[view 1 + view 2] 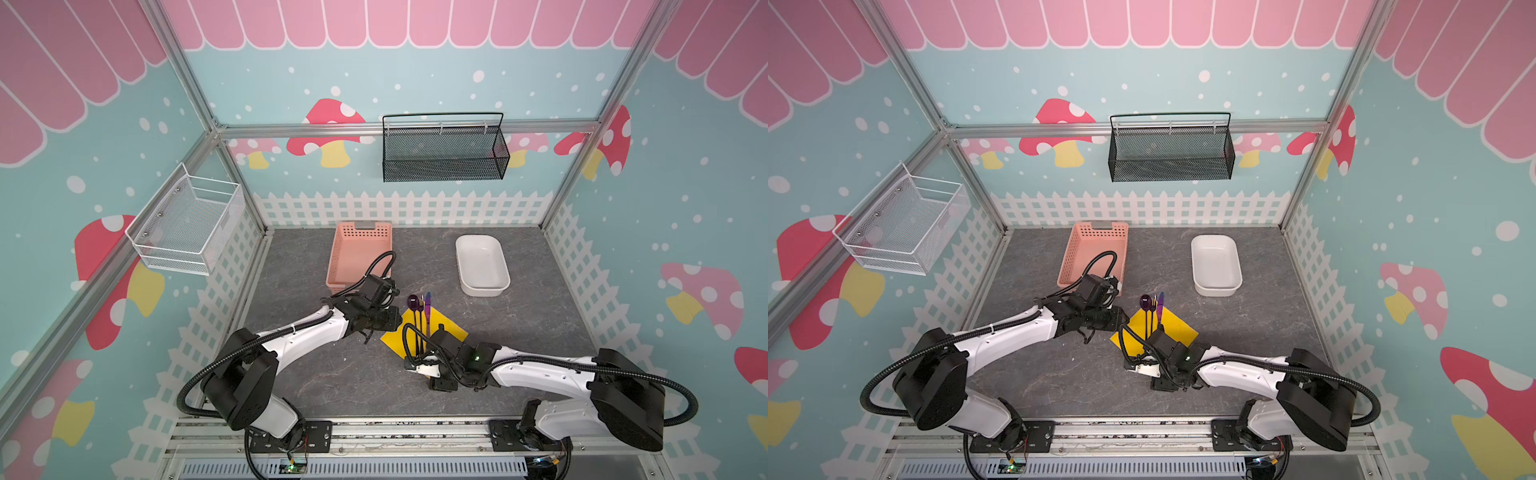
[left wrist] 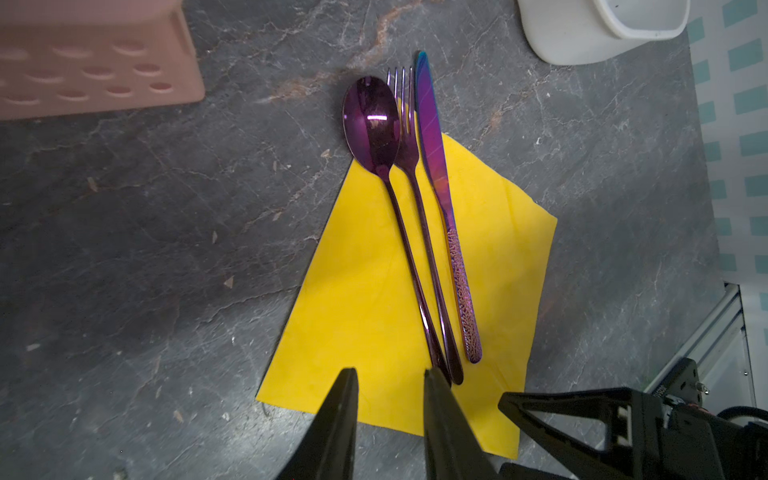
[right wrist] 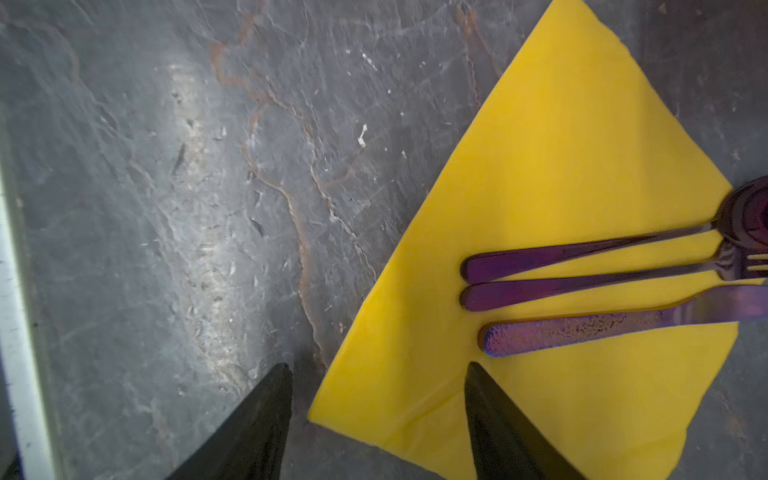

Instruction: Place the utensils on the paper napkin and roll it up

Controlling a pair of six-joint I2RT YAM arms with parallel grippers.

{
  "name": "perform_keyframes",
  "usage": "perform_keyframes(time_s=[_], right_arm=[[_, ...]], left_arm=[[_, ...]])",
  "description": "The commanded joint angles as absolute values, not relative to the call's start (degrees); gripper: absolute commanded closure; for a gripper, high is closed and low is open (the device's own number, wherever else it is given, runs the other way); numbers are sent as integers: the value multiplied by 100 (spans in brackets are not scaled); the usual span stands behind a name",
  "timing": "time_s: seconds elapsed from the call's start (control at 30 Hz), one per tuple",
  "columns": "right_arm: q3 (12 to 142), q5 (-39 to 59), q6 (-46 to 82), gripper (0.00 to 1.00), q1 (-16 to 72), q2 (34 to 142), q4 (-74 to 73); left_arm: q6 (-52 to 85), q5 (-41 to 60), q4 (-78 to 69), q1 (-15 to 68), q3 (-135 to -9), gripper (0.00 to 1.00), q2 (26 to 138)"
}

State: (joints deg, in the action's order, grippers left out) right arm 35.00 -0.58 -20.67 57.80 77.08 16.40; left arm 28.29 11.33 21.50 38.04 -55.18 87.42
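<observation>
The yellow paper napkin [image 1: 446,328] [image 1: 1177,328] lies flat on the grey table as a diamond. On it, side by side, are the purple utensils: spoon [image 2: 372,120], fork [image 2: 405,141] and knife [image 2: 430,137]. Their heads reach past the far corner and their handles [image 3: 561,286] rest on the paper. My left gripper [image 2: 388,372] hangs over the napkin's [image 2: 374,291] near edge, open a little, beside the spoon's handle end. My right gripper [image 3: 378,365] is open wide, and its fingers straddle a napkin [image 3: 561,166] corner. Neither holds anything.
A pink perforated basket [image 1: 359,253] stands behind the left arm and a white tub [image 1: 482,266] at the back right. A black mesh basket [image 1: 444,149] hangs on the back wall, a white wire basket [image 1: 187,220] on the left wall. Both wrists are close together over the napkin.
</observation>
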Motion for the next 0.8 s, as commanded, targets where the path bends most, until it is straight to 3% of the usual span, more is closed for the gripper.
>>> perform_keyframes(time_s=[0.0, 0.2, 0.57, 0.77], right_arm=[[3441, -276, -2248, 33, 5845, 7802, 1535], [3409, -554, -2283, 38, 5981, 7615, 1536], [3400, -598, -2456, 61, 6020, 7297, 1555], [3391, -502, -2514, 86, 6042, 7201, 1495]], left_arm=[[2865, 1051, 2039, 3823, -5418, 70, 8522], [2883, 1011, 2005, 3828, -5318, 70, 8481], [2927, 1003, 1987, 3824, -5405, 70, 8521], [2971, 1002, 1978, 3828, -5398, 70, 8500]])
